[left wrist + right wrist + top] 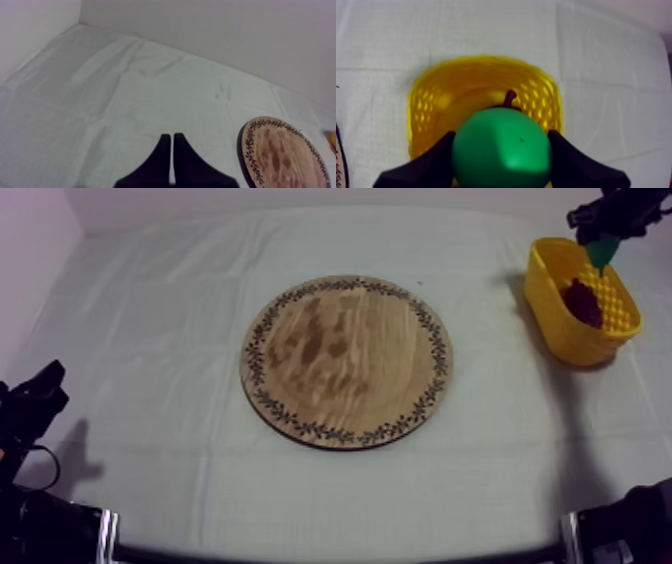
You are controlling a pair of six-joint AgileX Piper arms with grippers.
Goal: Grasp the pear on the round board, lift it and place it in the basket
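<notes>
Right wrist view: right pincer grips pear.

The pear is bright green with a brown stem; the basket is yellow. The wooden board is mottled tan with a dark leafy rim pattern. The cloth is grey-white.

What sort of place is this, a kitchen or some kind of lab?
Probably a robot practice bench, not a kitchen: a cloth-covered table, a patterned wooden board, and the right gripper holding a toy pear over a yellow basket.
</notes>
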